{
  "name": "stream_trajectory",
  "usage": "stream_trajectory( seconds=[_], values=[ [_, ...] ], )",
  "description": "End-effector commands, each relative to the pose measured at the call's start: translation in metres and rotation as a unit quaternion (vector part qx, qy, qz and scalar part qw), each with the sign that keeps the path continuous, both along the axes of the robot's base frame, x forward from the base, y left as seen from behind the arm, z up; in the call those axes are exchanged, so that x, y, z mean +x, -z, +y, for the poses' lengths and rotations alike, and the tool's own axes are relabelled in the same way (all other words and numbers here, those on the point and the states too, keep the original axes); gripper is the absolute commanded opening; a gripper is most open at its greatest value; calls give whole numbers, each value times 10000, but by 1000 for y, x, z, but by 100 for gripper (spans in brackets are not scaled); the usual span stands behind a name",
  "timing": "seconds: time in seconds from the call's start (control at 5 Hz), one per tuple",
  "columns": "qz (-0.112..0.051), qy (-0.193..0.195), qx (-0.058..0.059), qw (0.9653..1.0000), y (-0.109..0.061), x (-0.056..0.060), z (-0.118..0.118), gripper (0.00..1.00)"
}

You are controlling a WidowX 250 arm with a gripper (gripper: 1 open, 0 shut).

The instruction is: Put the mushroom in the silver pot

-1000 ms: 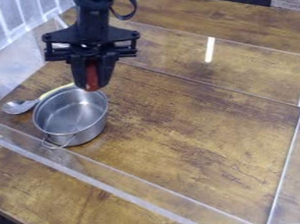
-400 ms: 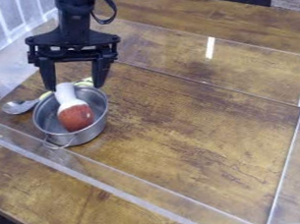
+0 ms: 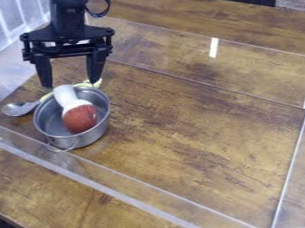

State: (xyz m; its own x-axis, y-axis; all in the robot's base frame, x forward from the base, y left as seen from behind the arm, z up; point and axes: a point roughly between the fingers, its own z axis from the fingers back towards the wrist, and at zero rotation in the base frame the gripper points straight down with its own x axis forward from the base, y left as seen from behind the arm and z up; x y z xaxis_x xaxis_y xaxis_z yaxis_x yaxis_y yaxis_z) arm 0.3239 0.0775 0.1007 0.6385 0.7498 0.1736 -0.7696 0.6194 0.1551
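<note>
Beneath everything lies a brown wooden table [image 3: 210, 131]. Inside the silver pot [image 3: 59, 141] rests the mushroom [image 3: 77, 116], its red cap toward the camera and white stem pointing away. Just above and behind, the pincer [image 3: 72, 75] stands open. A spoon [image 3: 16, 108], probably metal, lies beside the pot.

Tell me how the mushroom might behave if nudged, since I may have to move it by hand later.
The mushroom would probably roll on its rounded red cap, though the silver pot's walls should stop it. Its smooth surface could be somewhat slippery to grip.
</note>
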Motion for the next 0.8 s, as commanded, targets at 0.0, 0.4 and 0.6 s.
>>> stream_trajectory(
  seconds=[0.0,0.4,0.6],
  values=[
    [-166,-195,3,9997,-7,-4,4,100],
    [-183,-916,-66,9956,-8,-6,-9,100],
    [-199,-1498,-93,9885,-13,-3,-20,100]
  ],
)
